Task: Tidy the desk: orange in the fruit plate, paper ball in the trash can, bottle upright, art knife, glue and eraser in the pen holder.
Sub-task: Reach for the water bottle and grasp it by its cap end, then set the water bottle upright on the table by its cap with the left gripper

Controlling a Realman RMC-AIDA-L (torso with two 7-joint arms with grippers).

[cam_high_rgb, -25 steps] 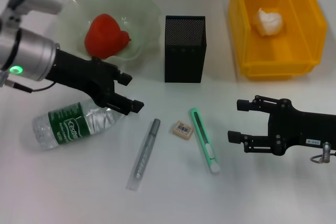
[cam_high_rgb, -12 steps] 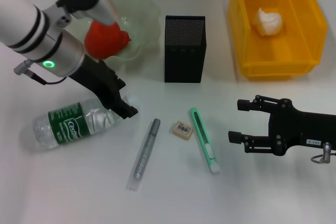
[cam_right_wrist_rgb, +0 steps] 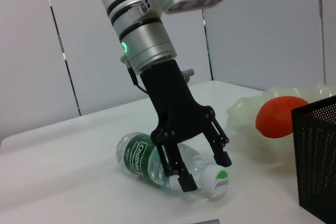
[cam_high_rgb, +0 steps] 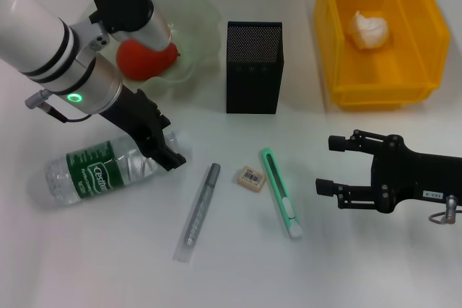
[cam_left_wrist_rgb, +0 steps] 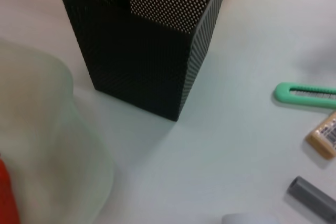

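Pen holder: the pen holder [cam_left_wrist_rgb: 142, 51] is seen standing upright on the desk [cam_left_wrist_rgb: 236, 145], open at the top — black mesh throughout.
Fruit plate: the pale green fruit plate [cam_left_wrist_rgb: 47, 150] is seen at 8 o'clock of the pen holder, its wavy rim close to the holder's base.
Orange: a red sliver of the orange [cam_left_wrist_rgb: 6, 195] is cut off at the frame edge.
Art knife: the green end of the art knife [cam_left_wrist_rgb: 304, 94] is seen at 3 o'clock.
Eraser: the eraser [cam_left_wrist_rgb: 323, 136] lies just beside the knife.
Glue: the grey glue [cam_left_wrist_rgb: 312, 196] lies at 5 o'clock.
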